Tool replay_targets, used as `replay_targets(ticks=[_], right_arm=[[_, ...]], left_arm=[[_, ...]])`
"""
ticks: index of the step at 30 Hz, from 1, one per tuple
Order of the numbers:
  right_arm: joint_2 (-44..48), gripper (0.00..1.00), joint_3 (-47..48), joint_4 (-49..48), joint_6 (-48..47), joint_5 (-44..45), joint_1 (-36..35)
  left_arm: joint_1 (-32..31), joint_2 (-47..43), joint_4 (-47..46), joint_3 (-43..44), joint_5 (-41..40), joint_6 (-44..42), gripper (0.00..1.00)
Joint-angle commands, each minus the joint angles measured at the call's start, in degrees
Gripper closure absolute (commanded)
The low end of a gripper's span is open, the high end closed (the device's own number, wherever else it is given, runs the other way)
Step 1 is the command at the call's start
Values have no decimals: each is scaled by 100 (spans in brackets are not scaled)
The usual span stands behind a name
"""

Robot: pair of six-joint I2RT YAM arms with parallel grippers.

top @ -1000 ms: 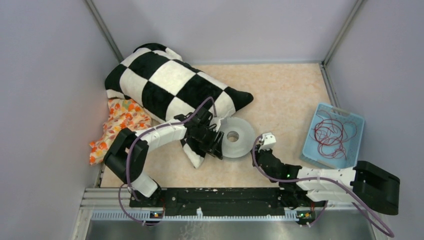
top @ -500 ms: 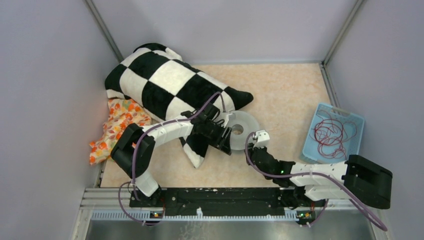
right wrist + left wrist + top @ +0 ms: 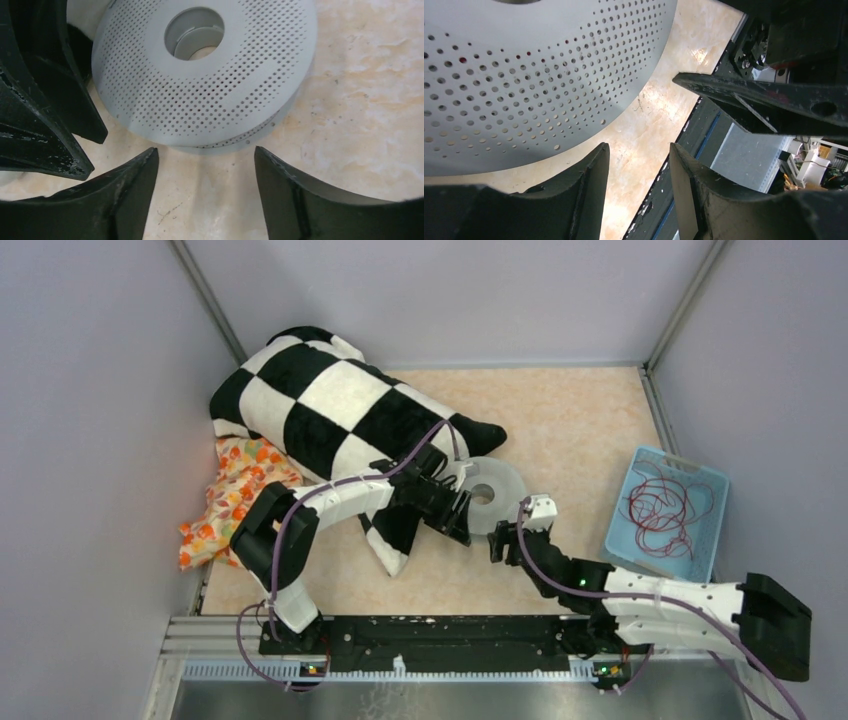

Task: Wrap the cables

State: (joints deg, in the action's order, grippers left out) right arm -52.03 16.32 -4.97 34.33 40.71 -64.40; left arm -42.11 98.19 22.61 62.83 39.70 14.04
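Note:
The cables (image 3: 663,505) are thin dark-red strands lying tangled in the blue tray (image 3: 618,510) at the right. A grey perforated spool (image 3: 492,495) lies flat on the table near the pillow's corner. My left gripper (image 3: 462,515) is open at the spool's left edge. In the left wrist view only bare table shows between its fingers (image 3: 591,185), with the spool's flange (image 3: 524,75) just past one tip. My right gripper (image 3: 205,160) is open, and the spool (image 3: 210,75) lies just ahead of its fingertips. Neither gripper holds anything.
A black-and-white checkered pillow (image 3: 340,405) fills the back left, with an orange patterned cloth (image 3: 235,490) beside it. Grey walls close in the table on three sides. The black rail (image 3: 440,630) with the arm bases runs along the near edge.
My right gripper has gone from shut to open and has risen a little beside the spool's near edge. The left gripper and the spool have shifted right and a little farther back.

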Motion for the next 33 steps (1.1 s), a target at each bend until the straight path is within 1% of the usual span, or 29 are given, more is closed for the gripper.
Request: replay_targets(ticks=[1, 7, 8, 11, 13, 14, 17, 22, 26, 29, 33], right_arm=[[601, 25, 330, 929, 154, 370, -56], [1257, 18, 781, 2275, 156, 905, -55], [1356, 17, 876, 2385, 147, 974, -55], [1630, 10, 1153, 2806, 211, 1361, -55], [1796, 2, 1301, 2908, 173, 1564, -53], [1829, 1, 1379, 2946, 115, 1638, -59], [1752, 1, 1690, 3188, -28, 1885, -54], [1403, 1, 2323, 3767, 81, 2195, -54], [1372, 1, 2425, 3788, 159, 2303, -54], [1495, 1, 2411, 3756, 226, 2349, -47], [1646, 1, 2433, 3863, 295, 2353, -46]], left_arm=[[-17, 76, -249, 271, 100, 6, 46], [-23, 105, -302, 358, 76, 50, 46], [-23, 104, -267, 383, 67, 42, 46], [-26, 69, -218, 448, 79, 28, 46], [-25, 73, -254, 457, 121, 40, 46], [-26, 93, -261, 477, 137, 45, 46], [-26, 197, -283, 558, 171, 63, 46], [-64, 426, -322, 883, 214, -37, 46], [-87, 837, -572, 1277, 424, -25, 46], [-151, 1237, -594, 1713, 455, -37, 47], [-289, 1528, -698, 2178, 433, -19, 47]])
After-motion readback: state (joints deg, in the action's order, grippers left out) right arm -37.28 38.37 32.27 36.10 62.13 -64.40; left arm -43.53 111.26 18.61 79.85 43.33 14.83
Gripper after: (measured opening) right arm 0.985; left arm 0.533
